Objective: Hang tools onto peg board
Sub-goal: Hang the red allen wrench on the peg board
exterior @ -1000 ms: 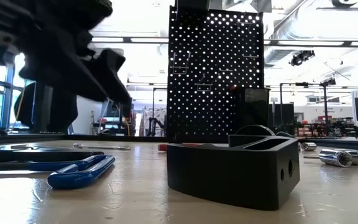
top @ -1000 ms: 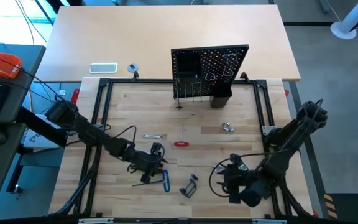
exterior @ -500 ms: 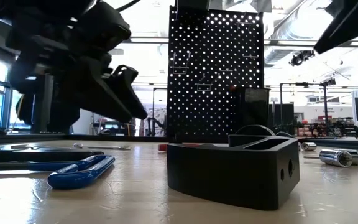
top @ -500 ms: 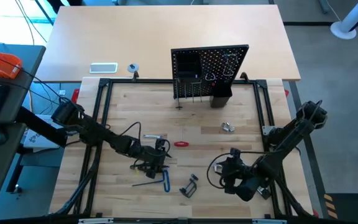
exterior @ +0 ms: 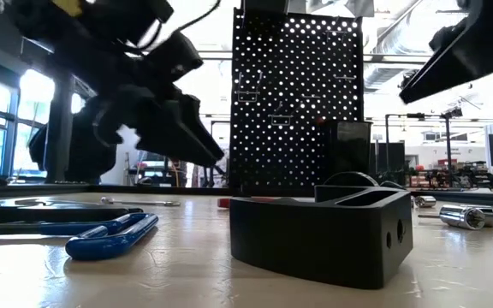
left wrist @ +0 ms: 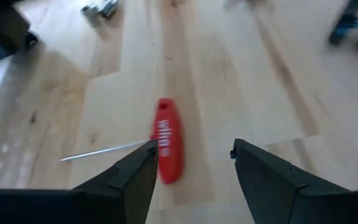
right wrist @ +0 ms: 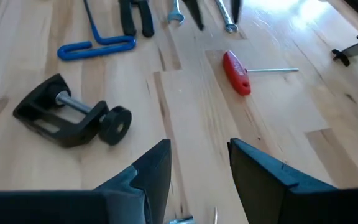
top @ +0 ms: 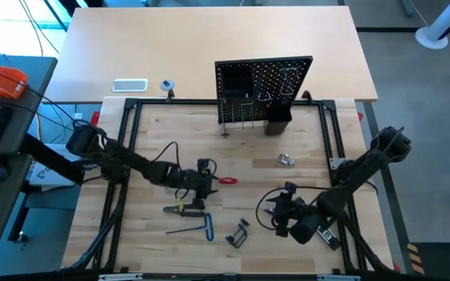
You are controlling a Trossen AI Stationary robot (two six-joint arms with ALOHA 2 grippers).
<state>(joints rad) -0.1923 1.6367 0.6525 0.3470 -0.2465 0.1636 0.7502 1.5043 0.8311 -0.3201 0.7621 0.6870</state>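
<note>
A red-handled screwdriver (top: 229, 180) (left wrist: 165, 140) lies flat on the table's middle. My left gripper (top: 212, 180) (left wrist: 194, 163) hovers open just to its left, and the handle shows by one finger without touching it. My right gripper (top: 276, 209) (right wrist: 197, 158) hangs open above the table's near right, touching nothing. Ahead of it a black clamp (right wrist: 73, 118) (top: 239, 232) rests on its side. A blue-handled hex key (top: 208, 226) (right wrist: 98, 46) and black pliers (top: 182, 208) lie flat near the front. The peg board (top: 262, 90) (exterior: 296, 103) stands upright at the far edge.
Small silver sockets (top: 287, 160) (exterior: 465, 216) lie right of centre. A black metal frame (top: 127, 140) borders the work area. A small black bin (top: 278, 119) sits at the board's foot. Beyond the frame lie a white flat rectangle (top: 130, 85) and a small tape roll (top: 167, 85).
My left gripper has swept toward the table's far side, away from the pliers and hex key and up to the red screwdriver, staying open. My right gripper has sunk and shifted toward the table's left and far side, also open. No tool has moved.
</note>
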